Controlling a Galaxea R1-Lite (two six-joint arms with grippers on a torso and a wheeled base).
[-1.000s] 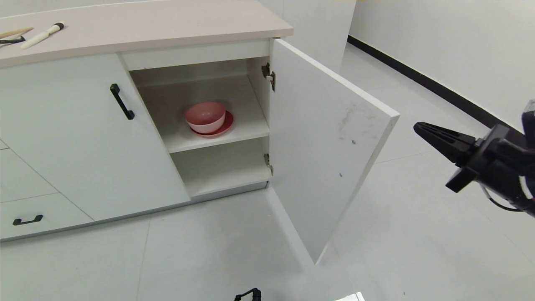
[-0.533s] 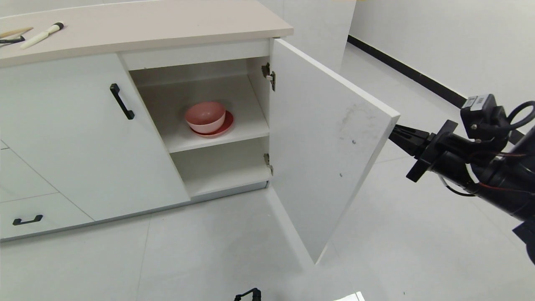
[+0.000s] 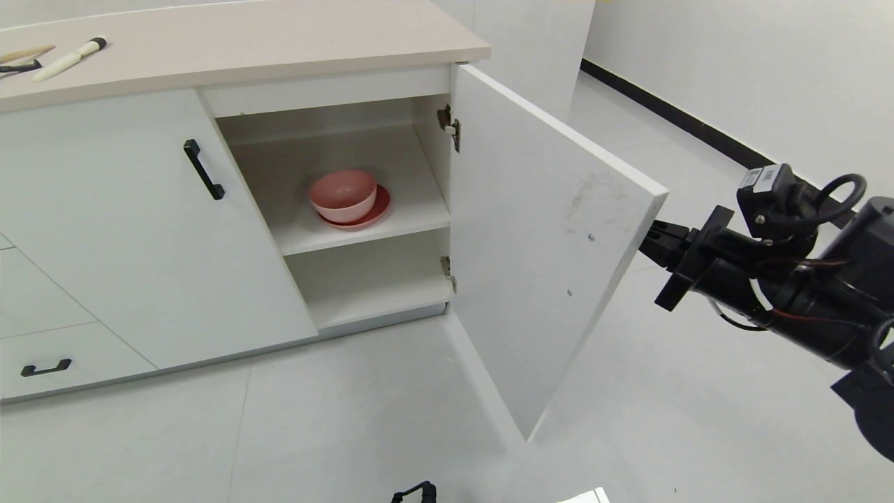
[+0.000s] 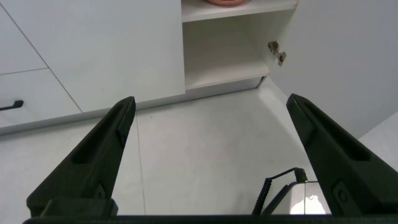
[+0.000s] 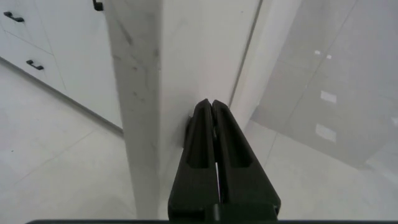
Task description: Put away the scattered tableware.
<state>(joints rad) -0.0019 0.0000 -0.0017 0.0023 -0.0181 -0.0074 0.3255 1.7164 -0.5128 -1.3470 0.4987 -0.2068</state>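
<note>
A pink bowl [image 3: 343,195] sits on a red plate [image 3: 374,209] on the upper shelf [image 3: 412,209] of the open cabinet. The cabinet door [image 3: 545,237] stands swung out toward me. My right gripper [image 3: 662,237] is shut and level, its tips tucked behind the door's free edge on its outer face. In the right wrist view, the shut right gripper [image 5: 212,107] rests close against the door's outer face [image 5: 199,50]. My left gripper [image 4: 211,102] is open and empty above the floor in front of the cabinet's lower shelf [image 4: 224,74].
A white-handled knife [image 3: 70,59] and a wooden utensil [image 3: 26,54] lie at the far left of the countertop [image 3: 279,35]. The left cabinet door [image 3: 126,230] with a black handle [image 3: 203,170] is closed. A drawer [image 3: 63,363] sits low on the left. Bare floor lies to the right.
My right gripper has moved left toward the open door, and its tips are now behind the door's free edge. The door, bowl and plate have not moved.
</note>
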